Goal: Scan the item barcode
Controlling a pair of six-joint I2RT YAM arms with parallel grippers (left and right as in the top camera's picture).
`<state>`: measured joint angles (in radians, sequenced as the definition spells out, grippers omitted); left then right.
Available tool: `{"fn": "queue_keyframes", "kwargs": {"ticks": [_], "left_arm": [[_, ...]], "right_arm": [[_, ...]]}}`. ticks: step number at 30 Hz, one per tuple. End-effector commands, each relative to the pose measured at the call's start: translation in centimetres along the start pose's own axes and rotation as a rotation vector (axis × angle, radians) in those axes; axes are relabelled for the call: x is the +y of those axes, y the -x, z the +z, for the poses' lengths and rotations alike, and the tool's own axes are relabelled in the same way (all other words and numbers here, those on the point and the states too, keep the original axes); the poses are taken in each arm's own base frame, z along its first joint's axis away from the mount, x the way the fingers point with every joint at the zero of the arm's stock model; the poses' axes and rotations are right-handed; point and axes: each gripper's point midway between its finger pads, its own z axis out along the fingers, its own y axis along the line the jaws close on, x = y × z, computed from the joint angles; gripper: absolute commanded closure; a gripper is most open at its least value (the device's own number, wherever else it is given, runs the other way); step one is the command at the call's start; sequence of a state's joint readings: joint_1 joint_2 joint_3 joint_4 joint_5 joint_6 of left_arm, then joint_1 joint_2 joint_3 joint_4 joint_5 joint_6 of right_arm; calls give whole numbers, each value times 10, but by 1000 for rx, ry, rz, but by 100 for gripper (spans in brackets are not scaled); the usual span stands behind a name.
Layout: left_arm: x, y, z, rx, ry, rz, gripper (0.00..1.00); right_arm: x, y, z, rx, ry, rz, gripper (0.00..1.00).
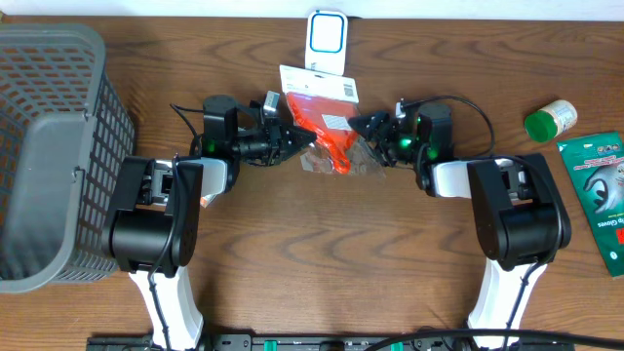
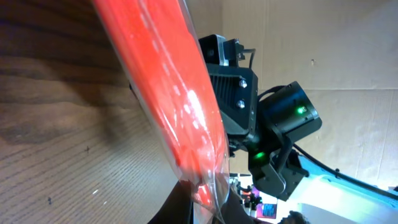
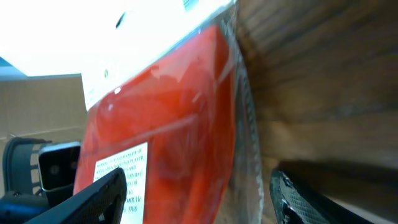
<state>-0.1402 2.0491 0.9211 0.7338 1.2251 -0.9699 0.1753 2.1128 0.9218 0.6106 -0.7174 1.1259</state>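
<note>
Shows a red packet (image 3: 168, 118) in clear wrap, white label (image 3: 124, 177), between two parted dark fingers (image 3: 298, 199), wooden table (image 3: 323, 74) behind.

At the counter's (image 1: 322, 263) left we see a grey mesh basket (image 1: 93, 136); far right, a green-capped bottle (image 1: 549, 120) beside a green gloves packet (image 1: 597, 190).

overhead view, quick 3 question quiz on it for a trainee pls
1. True or false: the orange packet lies inside the grey basket.
2. Which gripper is shut on the packet?
3. Fill in: the small bottle on the right side of the table has a ___ cap.

Key
1. False: it is held up between the two arms.
2. The left gripper.
3. Green.
</note>
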Motion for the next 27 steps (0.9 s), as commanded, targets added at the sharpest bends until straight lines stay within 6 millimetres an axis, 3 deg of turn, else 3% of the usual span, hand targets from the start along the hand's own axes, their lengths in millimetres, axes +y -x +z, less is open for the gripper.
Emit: {"fn": "queue_keyframes", "kwargs": {"ticks": [1,4,8,12,19,27], "left_arm": [[1,-5,1,23,-11,-21,93],[1,-5,1,23,-11,-21,93],[1,-5,1,20,-9,-33,93],[1,-5,1,21,-9,-63,93],[-1,-18,6,40,-6,-78,93],[-18,-34,-10,-34,28,21,93]], "right_arm": [[-64,12,-7,-101,-161,102,31],[-62,14,-7,-108,-153,93,35],[-53,11,-2,-109,-128,72,19],[-57,0,6,-104,-158,128,16],[-69,-23,10,-43,-212,173,17],[-91,-34,-8,1,-228,183,19]]}}
